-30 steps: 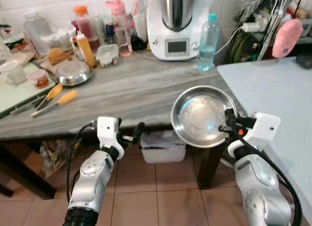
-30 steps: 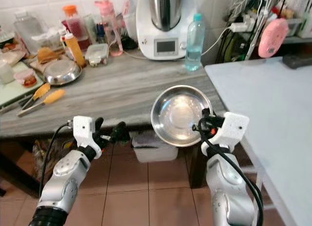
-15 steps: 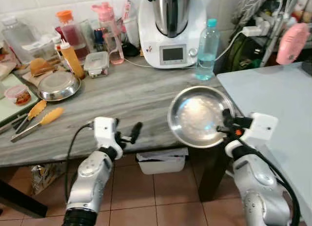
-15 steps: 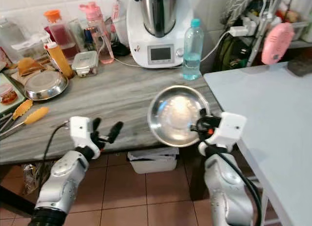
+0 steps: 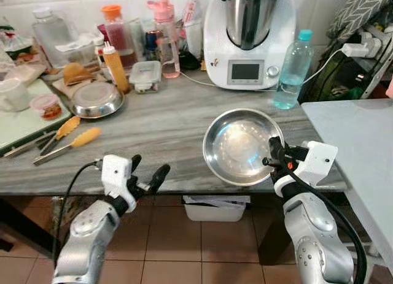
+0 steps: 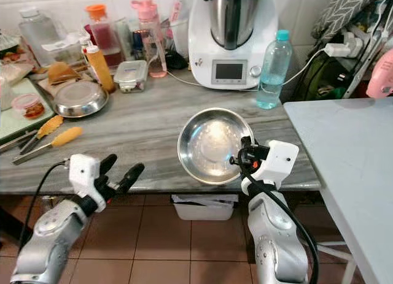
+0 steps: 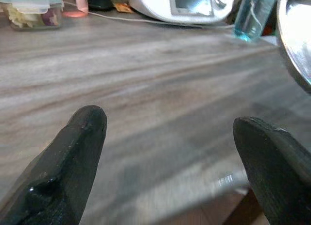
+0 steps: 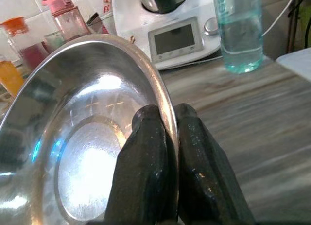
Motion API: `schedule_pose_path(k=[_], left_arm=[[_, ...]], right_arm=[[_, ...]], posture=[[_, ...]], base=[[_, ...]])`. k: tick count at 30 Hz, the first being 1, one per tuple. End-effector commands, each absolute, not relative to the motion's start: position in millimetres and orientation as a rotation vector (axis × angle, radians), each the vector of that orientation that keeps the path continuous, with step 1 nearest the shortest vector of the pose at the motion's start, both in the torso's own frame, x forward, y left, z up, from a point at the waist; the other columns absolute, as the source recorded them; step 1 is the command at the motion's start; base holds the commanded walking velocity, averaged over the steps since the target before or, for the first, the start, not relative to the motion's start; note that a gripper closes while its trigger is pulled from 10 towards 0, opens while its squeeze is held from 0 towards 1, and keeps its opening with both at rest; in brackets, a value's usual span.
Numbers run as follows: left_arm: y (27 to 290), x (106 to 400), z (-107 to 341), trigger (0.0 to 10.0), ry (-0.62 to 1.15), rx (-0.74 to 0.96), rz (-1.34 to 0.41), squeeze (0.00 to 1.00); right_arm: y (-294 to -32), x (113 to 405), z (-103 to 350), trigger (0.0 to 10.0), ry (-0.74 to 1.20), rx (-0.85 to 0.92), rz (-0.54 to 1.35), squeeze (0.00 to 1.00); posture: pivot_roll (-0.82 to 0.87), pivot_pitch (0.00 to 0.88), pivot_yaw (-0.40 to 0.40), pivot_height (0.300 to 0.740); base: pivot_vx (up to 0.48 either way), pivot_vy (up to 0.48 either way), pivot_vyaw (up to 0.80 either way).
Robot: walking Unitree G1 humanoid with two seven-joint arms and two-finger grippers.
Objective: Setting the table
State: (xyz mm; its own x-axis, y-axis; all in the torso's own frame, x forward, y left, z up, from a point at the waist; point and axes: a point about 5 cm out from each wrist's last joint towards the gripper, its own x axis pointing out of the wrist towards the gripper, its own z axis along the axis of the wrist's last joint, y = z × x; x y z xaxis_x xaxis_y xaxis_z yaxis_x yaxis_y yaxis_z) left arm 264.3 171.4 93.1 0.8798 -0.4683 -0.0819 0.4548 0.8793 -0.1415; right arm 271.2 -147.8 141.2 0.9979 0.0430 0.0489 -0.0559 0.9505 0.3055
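A home kitchen: food processor (image 5: 249, 35) (probably), bottles (image 5: 113, 35) along a tiled wall, grey counter (image 5: 166, 118).

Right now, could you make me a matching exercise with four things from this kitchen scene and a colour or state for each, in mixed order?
Things:
1. steel bowl
2. left gripper
3. water bottle
4. tongs

States:
a. open, holding nothing
b. standing upright beside the white kitchen machine
c. pinched at the rim by the right gripper
d. yellow-tipped, lying on the counter

Pairs: 1-c, 2-a, 3-b, 4-d
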Motion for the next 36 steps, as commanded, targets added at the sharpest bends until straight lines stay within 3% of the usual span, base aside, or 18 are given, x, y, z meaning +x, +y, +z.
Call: schedule_pose_path(k=[1, 8, 19, 24, 35, 36], left_arm=[[173, 261, 98, 10.0, 0.123, -0.109, -0.534, 0.0], [167, 259, 103, 10.0, 0.147, -0.095, -0.643, 0.0], [164, 258, 102, 10.0, 0.159, -0.089, -0.69, 0.0], [165, 256, 97, 10.0, 0.164, -0.092, -0.684, 0.0], [160, 252, 97, 10.0, 0.158, -0.102, -0.681, 0.0], [158, 252, 99, 10.0, 0.151, -0.099, -0.69, 0.0]], right_arm=[[-143, 277, 144, 10.0, -0.048, 0.336, 0.07, 0.0], [-136, 300, 139, 10.0, 0.002, 0.472, 0.056, 0.0], [-106, 337, 124, 10.0, 0.16, 0.522, 0.083, 0.0], [-88, 343, 126, 10.0, 0.198, 0.524, 0.135, 0.0], [-73, 349, 108, 10.0, 0.325, 0.499, 0.149, 0.0], [-71, 350, 104, 10.0, 0.368, 0.498, 0.148, 0.51]], posture=[[-0.06, 0.038, 0.072, 0.74], [-0.05, 0.041, 0.083, 0.74], [-0.03, 0.04, 0.084, 0.74], [-0.02, 0.047, 0.072, 0.74], [-0.02, 0.046, 0.059, 0.74], [-0.02, 0.046, 0.06, 0.74]], base=[[0.0, 0.0, 0.0], [0.0, 0.0, 0.0], [0.0, 0.0, 0.0], [0.0, 0.0, 0.0], [0.0, 0.0, 0.0], [0.0, 0.0, 0.0]])
